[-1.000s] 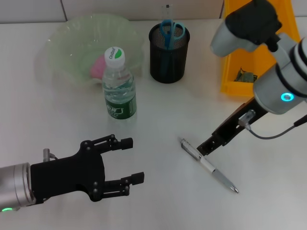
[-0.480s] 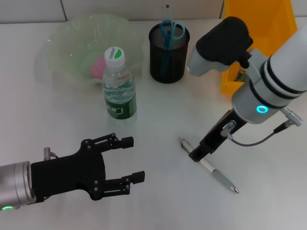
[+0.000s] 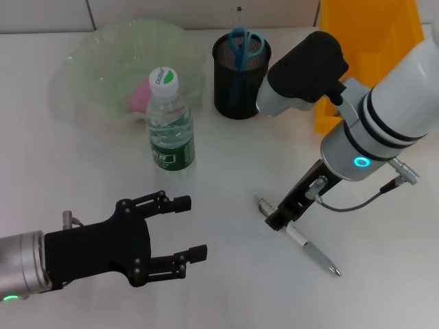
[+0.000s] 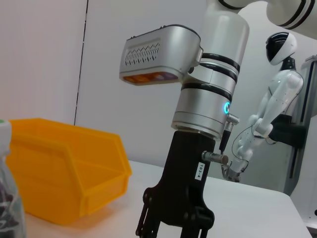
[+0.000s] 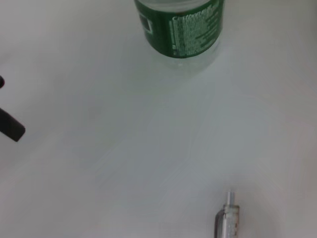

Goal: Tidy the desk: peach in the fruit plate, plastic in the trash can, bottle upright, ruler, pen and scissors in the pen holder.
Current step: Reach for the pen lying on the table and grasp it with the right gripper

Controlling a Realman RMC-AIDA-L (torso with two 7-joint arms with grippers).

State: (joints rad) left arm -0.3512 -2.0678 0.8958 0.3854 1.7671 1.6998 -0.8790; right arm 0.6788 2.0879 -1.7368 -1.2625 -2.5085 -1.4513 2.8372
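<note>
A silver and white pen (image 3: 300, 238) lies on the white desk at the front right; its end also shows in the right wrist view (image 5: 228, 220). My right gripper (image 3: 278, 221) is down at the pen's upper end, touching or just above it. My left gripper (image 3: 186, 229) is open and empty at the front left. The water bottle (image 3: 169, 123) stands upright with its cap on. Blue scissors (image 3: 245, 42) stand in the black mesh pen holder (image 3: 240, 75). A pink peach (image 3: 140, 96) lies in the pale green fruit plate (image 3: 103, 55).
The yellow bin (image 3: 363, 41) stands at the back right, partly behind my right arm; it also shows in the left wrist view (image 4: 64, 168). A thin clear strip (image 3: 239, 14) sticks up behind the scissors. Bare desk lies between the bottle and the pen.
My right arm has swung left and lowered, bringing its gripper along the pen to its upper end. The left arm, the pen and the bottle have not moved.
</note>
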